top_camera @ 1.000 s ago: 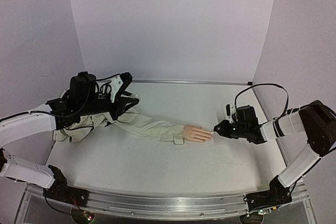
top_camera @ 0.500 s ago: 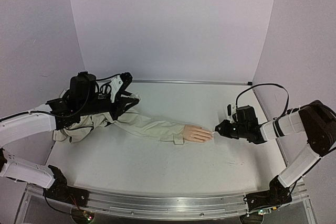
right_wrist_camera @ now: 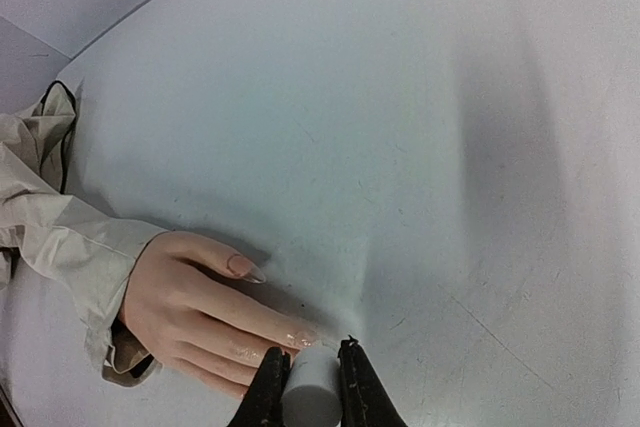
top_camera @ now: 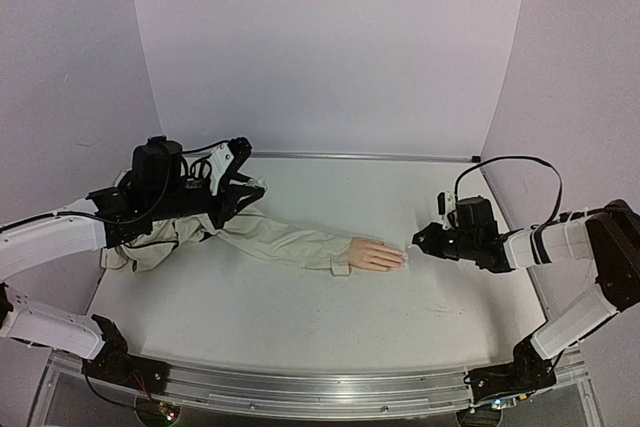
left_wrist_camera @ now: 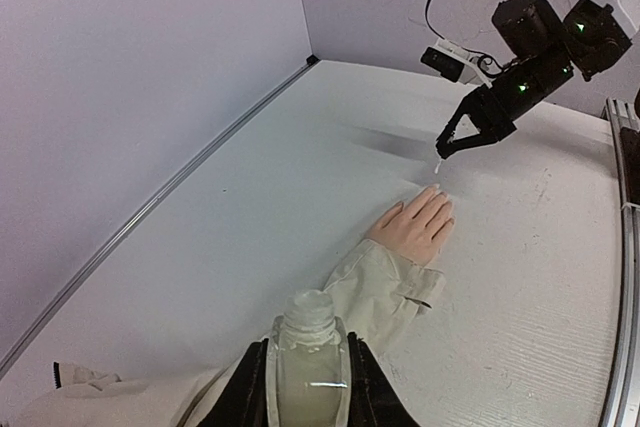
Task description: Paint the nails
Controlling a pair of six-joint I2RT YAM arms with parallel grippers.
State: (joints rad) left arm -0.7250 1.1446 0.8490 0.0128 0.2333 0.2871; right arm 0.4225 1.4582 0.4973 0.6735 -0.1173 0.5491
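The peach mannequin hand (top_camera: 375,255) lies palm down at mid-table, its beige sleeve (top_camera: 280,242) running left. In the right wrist view the hand (right_wrist_camera: 195,302) shows glossy nails on the thumb (right_wrist_camera: 243,267) and on one finger (right_wrist_camera: 300,335). My right gripper (right_wrist_camera: 310,372) is shut on a white cylindrical brush cap (right_wrist_camera: 310,397), right at the fingertips; it also shows in the top view (top_camera: 418,244). My left gripper (left_wrist_camera: 308,387) is shut on a clear open bottle (left_wrist_camera: 308,342) above the sleeve (left_wrist_camera: 385,292), back left in the top view (top_camera: 243,185).
The rest of the beige jacket (top_camera: 150,242) is bunched under the left arm at the table's left side. White walls close in the back and both sides. A metal rail (top_camera: 300,387) runs along the near edge.
My right gripper has drawn back slightly to the right, away from the fingertips, still holding the cap. The left arm and the hand have not moved.
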